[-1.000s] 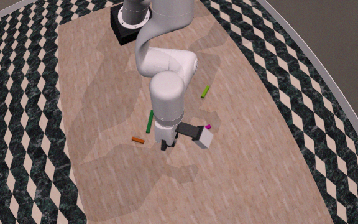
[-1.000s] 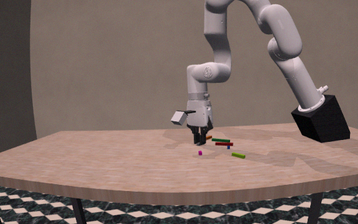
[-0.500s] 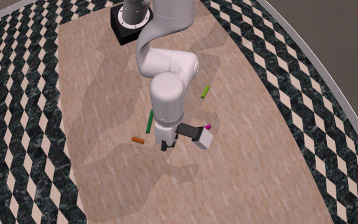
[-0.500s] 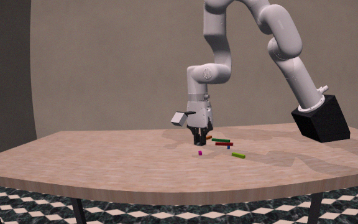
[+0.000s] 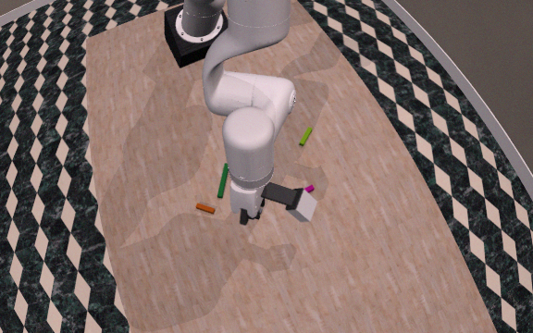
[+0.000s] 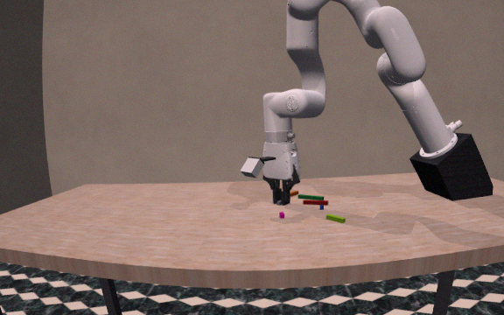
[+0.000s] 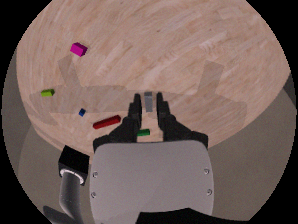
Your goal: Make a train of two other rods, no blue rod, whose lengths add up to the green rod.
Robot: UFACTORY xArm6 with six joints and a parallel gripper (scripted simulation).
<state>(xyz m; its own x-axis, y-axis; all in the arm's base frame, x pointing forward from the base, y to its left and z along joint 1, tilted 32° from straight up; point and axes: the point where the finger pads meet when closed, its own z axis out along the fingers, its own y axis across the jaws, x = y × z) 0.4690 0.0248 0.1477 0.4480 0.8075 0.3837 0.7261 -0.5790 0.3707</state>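
My gripper [image 5: 251,215] [image 6: 282,203] [image 7: 148,100] is partly open and low over the table. A grey rod [image 7: 148,103] lies between its fingers, lengthwise along the gap, with a narrow space on each side; the arm hides it in the top view. The green rod [image 5: 223,180] [image 6: 311,197] [image 7: 144,132] lies near the gripper, towards the base. An orange rod [image 5: 205,208] [image 6: 294,192] lies apart from it. A red rod [image 6: 315,202] [image 7: 107,122], a lime rod [image 5: 305,136] [image 6: 336,218] [image 7: 47,93] and a magenta rod [image 5: 309,189] [image 6: 282,215] [image 7: 78,49] lie separately.
A small blue rod [image 6: 321,207] [image 7: 82,112] lies between the red and lime rods. The arm hides the red and blue rods in the top view. The black base block [image 5: 180,51] [image 6: 453,175] stands at one end of the table [image 5: 364,259] [image 6: 147,236].
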